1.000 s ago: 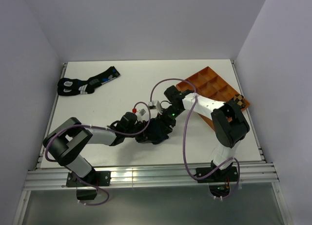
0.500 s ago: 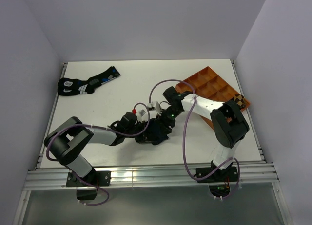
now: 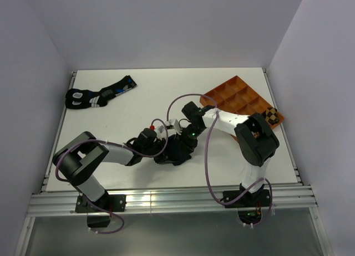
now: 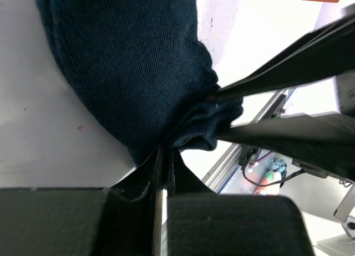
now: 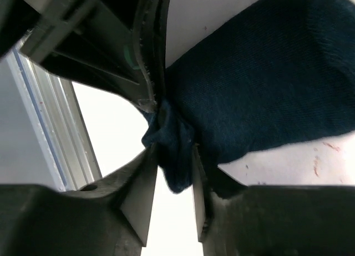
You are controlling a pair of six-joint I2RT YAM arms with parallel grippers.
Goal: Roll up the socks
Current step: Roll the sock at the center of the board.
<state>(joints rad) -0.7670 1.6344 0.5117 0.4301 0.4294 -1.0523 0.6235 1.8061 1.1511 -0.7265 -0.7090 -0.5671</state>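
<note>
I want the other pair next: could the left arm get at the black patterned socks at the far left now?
Probably not yet: the left tool is shut on the navy sock, though nothing lies between it and the black patterned socks.

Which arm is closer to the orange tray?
Right. The right arm runs along the near edge of the orange tray; the left arm lies well to its left.
</note>
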